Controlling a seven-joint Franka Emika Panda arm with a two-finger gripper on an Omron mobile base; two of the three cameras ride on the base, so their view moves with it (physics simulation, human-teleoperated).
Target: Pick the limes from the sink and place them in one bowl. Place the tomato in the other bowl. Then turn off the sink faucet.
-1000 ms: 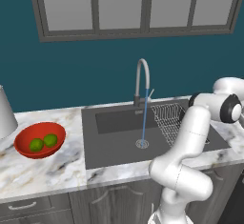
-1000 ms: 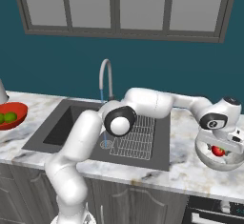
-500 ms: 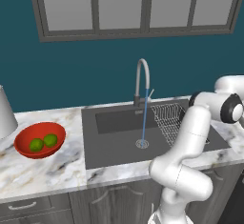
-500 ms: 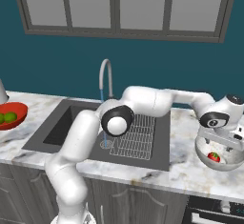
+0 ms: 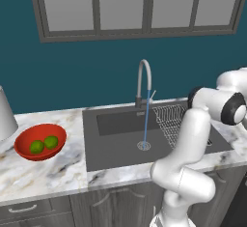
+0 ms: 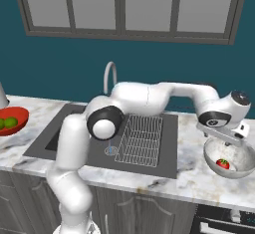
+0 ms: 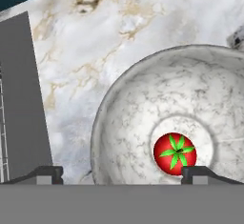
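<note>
The tomato (image 7: 175, 154) lies free at the bottom of the pale grey-white bowl (image 7: 109, 118), on the counter right of the sink (image 6: 60, 138). My gripper (image 7: 121, 173) hangs open just above that bowl, its fingertips (image 7: 45, 173) spread wide and touching nothing. From the right base view the gripper (image 6: 225, 139) sits over the bowl (image 6: 238, 171), with the tomato (image 6: 223, 164) below it. Two limes (image 5: 44, 144) rest in the red-orange bowl (image 5: 24, 148) on the left counter. A thin blue stream runs from the sink faucet (image 5: 143, 78) into the sink (image 5: 116, 144).
A wire dish rack (image 6: 142, 139) lies in the right half of the basin, under my outstretched arm. A pale rounded object (image 5: 5, 117) stands at the far left, behind the red-orange bowl. Marbled counter (image 5: 53, 170) surrounds the sink.
The jaws have spread wide and let go of the tomato, which now rests in the pale bowl. The hand has lifted slightly above the bowl.
</note>
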